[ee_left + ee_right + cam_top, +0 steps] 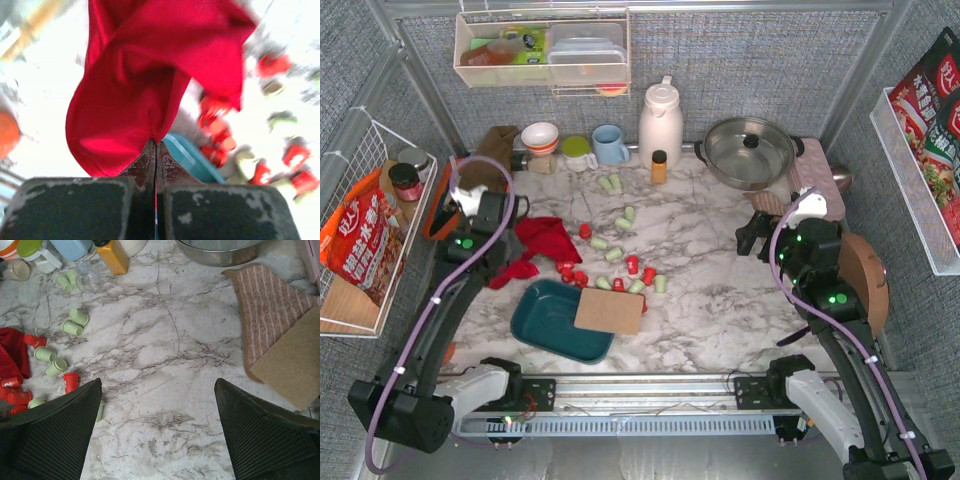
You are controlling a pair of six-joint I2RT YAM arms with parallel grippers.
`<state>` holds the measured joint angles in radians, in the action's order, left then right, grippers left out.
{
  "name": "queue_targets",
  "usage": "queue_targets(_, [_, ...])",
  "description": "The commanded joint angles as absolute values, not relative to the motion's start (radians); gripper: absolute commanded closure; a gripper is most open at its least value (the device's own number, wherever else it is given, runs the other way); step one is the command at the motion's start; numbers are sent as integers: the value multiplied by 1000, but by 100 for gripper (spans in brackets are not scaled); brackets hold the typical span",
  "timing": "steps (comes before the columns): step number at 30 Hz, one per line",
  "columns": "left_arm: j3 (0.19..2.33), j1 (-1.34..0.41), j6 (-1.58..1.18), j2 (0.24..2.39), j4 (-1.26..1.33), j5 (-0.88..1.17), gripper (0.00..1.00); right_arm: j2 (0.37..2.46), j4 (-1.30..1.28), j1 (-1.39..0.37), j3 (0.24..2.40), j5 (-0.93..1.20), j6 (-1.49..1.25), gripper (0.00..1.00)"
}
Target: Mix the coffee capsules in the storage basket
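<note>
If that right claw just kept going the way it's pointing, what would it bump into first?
Probably the bare table: the open right claw aims at a patch between the capsules and the striped mat. Depth is hard to judge.

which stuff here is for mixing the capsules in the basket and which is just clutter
For the job: coffee capsules, storage basket.
Lying about: red cloth (pinched by left end effector), cardboard piece, amber bottle, blue mug, white jug, steel pot.

Satiny red cloth (pixel 160 70), glossy marble-look tabletop (pixel 170 365), shiny steel pan (pixel 718 166), smooth teal plastic basket (pixel 542 318)
</note>
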<state>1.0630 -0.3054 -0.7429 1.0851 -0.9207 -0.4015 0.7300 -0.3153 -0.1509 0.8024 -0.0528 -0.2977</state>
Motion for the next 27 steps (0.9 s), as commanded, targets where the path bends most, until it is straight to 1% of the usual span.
queue_targets(1, [1272,-300,-624,1150,-898,-515,100,735,-297,-150,810,-60,-296,1])
queue_targets(8, [1784,-252,-427,1441,-817,-590,100,746,-303,-143,813,-57,-295,1])
queue_targets(10, [1930,-224,-362,1519,-760,-612,100,749,-304,-141,814,-55,-295,1])
queue_targets(12, [2035,-216,-261,1581,-653,-694,100,754,-304,-138,815,-54,-295,1])
queue_targets(14, [2096,-210,-135,1634,-495,-782,100,761,-302,-134,814,-49,-297,1])
queue_targets(15, [2112,-206,-80,1653,-374,-807,100,764,-299,-130,813,-43,-300,1])
queue_targets(17, [2125,-187,-28,1678,-223,-812,100,769,-296,-125,810,-36,-302,1])
queue_targets(20, [2148,-153,-3,1716,-73,-796,100,776,-294,-118,807,-28,-306,1])
queue_targets(23, [2184,-134,35,1790,-17,-792,100,786,-284,-108,800,-11,-314,1])
queue_targets(27, [2178,-94,-30,1853,-49,-783,100,801,-275,-95,799,12,-323,1])
